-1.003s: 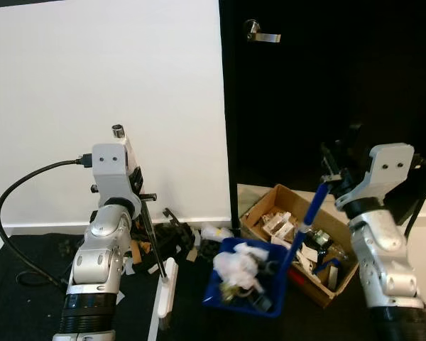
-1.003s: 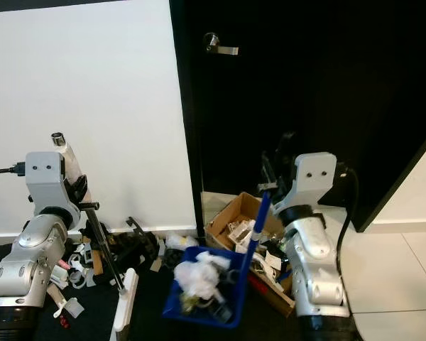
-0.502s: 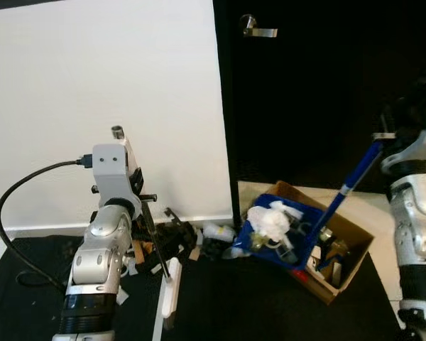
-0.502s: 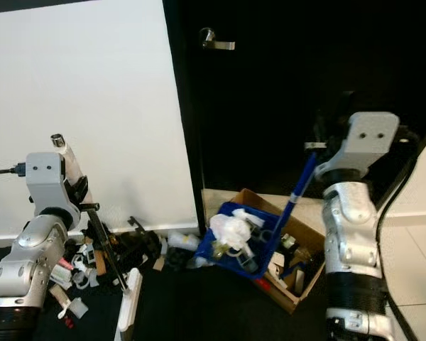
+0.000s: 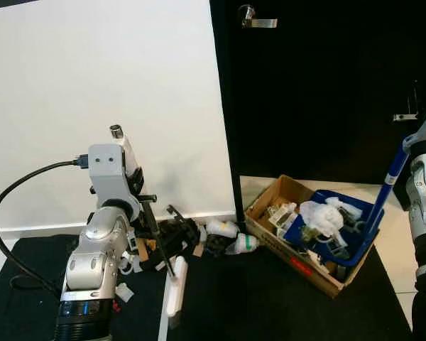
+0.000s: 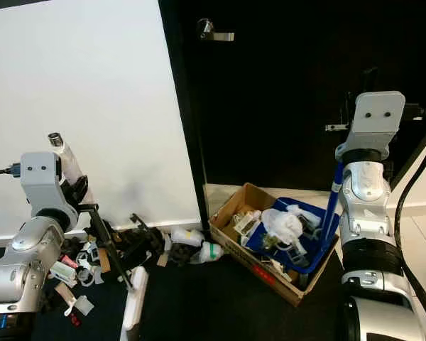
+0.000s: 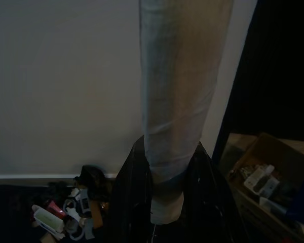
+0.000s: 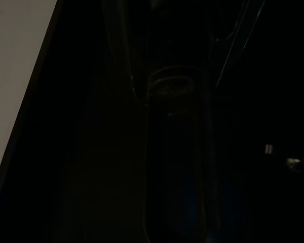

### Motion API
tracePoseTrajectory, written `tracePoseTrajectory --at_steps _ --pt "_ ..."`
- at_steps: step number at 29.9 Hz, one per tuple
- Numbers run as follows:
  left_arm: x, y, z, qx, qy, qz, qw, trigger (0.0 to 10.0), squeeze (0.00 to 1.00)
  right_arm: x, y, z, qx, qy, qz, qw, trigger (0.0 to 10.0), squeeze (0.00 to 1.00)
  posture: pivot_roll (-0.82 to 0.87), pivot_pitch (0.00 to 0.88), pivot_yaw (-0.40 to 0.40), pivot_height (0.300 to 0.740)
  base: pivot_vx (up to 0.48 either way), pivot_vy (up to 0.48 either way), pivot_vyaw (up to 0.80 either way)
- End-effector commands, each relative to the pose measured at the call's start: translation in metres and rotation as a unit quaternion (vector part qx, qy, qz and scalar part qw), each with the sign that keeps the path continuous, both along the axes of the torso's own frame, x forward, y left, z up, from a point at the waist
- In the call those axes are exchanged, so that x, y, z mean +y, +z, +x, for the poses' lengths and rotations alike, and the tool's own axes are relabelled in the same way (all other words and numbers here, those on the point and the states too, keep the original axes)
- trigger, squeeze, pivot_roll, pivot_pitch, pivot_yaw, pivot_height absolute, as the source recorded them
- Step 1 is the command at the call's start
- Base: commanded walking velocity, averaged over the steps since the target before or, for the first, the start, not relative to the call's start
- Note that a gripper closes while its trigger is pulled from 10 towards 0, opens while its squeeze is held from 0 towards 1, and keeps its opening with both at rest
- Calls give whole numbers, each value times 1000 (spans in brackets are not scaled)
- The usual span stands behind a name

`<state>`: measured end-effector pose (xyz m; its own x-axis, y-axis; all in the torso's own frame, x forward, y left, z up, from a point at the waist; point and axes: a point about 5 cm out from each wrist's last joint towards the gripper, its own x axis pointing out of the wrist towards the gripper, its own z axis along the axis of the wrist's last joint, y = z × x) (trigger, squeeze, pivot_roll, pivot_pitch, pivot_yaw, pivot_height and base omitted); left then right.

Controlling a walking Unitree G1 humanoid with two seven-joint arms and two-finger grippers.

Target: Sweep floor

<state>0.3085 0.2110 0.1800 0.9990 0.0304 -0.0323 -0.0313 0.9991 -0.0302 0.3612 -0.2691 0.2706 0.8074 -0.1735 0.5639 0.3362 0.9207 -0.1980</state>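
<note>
My left gripper (image 5: 133,172) is shut on the pale broom handle (image 7: 178,101), up near its top. The black rod slants down to the white broom head (image 5: 175,295) on the black mat. At the right, my right gripper (image 6: 343,135) is shut on the top of the blue dustpan handle (image 5: 390,179). The blue dustpan (image 5: 356,245), heaped with white paper and scraps, hangs over the right end of an open cardboard box (image 5: 266,211). The right wrist view is very dark, with only the handle (image 8: 175,152) dimly made out.
A trash pile (image 5: 160,238) and two plastic bottles (image 5: 224,229) lie along the white wall's base. A black door with a lever handle (image 5: 257,21) stands behind the box. A thick black cable (image 5: 11,206) loops at the left. Pale tile floor (image 6: 412,234) lies to the right.
My right arm has swung the loaded dustpan to the right, from the black mat up and over the cardboard box. The left arm and broom have stayed put.
</note>
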Motion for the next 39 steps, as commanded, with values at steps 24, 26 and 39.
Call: tracePoseTrajectory --at_steps 24,26,39 --pt "11 -4 -27 -1 37 -4 999 10000 0 73 17 27 -18 88 -247 965 10000 0 123 150 70 740 0 0 0" --pt "11 -4 -29 -2 39 -7 999 10000 0 81 15 29 -16 103 -264 959 10000 0 126 152 63 740 0 0 0" --pt "11 -7 -37 -2 52 -16 999 10000 0 121 6 29 -22 167 -371 913 10000 0 133 164 28 740 0 0 0"
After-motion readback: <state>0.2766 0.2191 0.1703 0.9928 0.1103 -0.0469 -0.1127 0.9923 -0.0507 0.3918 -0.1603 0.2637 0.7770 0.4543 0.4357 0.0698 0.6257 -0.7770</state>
